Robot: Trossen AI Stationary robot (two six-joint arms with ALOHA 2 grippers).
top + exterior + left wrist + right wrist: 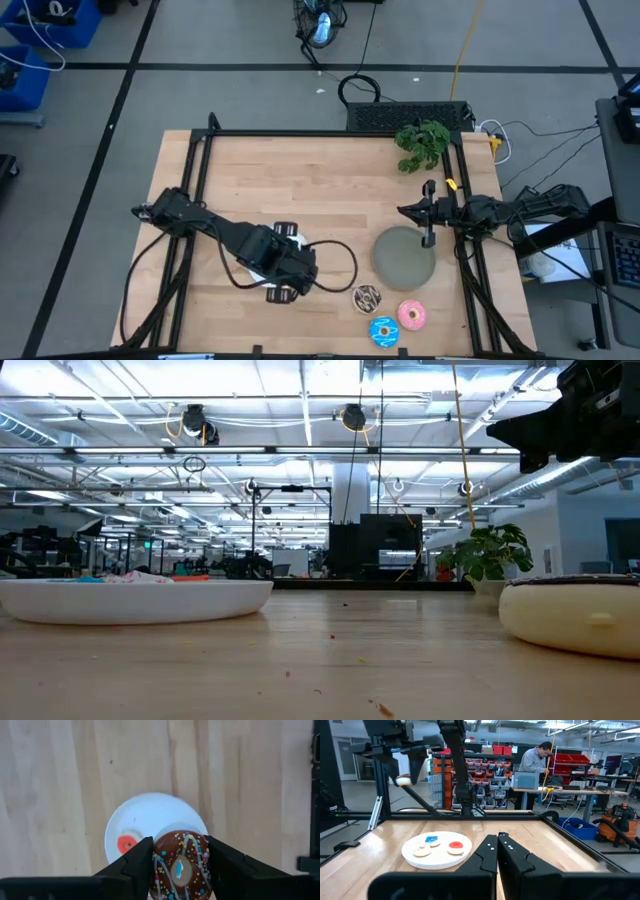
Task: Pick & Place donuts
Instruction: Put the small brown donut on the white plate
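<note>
Beyond the rig stretches a big workshop with shelving and a person at a bench; nearer me, the wooden table holds the work. At its right edge the right gripper waits beyond the grey plate, fingers pressed together on nothing. Across the table the left gripper hangs above the white plate, its jaws closed partway on the chocolate-sprinkled donut. That plate already carries a red donut, a blue one and a pale one, so I judge the job partly done. A second sprinkled donut, a pink donut and a larger blue donut lie on bare wood near the front edge, still to be moved
</note>
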